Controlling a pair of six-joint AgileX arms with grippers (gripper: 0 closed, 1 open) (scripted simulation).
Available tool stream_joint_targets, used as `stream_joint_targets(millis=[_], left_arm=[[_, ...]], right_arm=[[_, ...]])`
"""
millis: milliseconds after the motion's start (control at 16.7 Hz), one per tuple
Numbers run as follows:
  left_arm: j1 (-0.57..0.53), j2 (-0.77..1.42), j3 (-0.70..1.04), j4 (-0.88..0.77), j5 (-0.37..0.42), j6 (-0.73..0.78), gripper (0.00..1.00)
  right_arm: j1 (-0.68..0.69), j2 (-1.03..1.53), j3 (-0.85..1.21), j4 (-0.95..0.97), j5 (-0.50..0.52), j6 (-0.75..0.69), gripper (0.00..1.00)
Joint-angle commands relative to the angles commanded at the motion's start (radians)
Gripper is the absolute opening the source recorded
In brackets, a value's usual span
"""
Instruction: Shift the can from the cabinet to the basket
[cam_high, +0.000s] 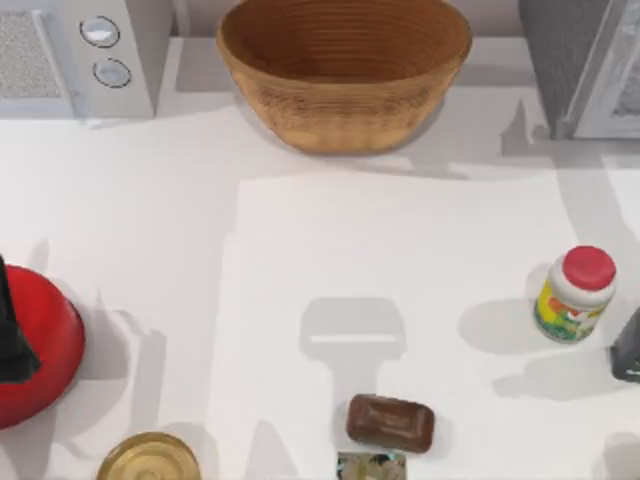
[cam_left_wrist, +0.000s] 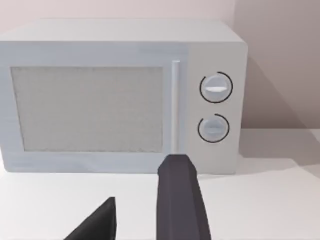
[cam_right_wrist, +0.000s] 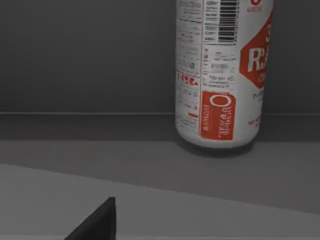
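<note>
A rendered kitchen-like tabletop: microwave, wicker basket, sauce bottle.

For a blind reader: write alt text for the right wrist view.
A white can with red and black label print stands upright on a grey shelf against a dark wall. One dark finger of the right gripper juts in nearer the camera, apart from the can.

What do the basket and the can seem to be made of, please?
The basket looks like woven wicker, tan-brown and matte, judging by its ribbed rings. The can, standing upright in the cabinet, appears to be metal under a smooth, glossy printed label in white and red with a barcode, though its surface gives no firm proof.
</note>
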Motion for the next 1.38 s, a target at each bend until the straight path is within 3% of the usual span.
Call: stream_joint_targets(millis=[240, 660, 1380], left_arm=[[0.0, 0.0, 0.0, 0.0, 0.0, 0.0, 1.0], [0.0, 0.0, 0.0, 0.0, 0.0, 0.0, 1.0], [0.0, 0.0, 0.0, 0.0, 0.0, 0.0, 1.0]], right_arm=[[0.013, 0.128, 0.159, -0.04, 0.024, 0.001, 1.0], [0.01, 0.148, 0.181, -0.043, 0.024, 0.001, 1.0], [-0.08, 0.409, 0.385, 0.022, -0.055, 0.002, 1.0]])
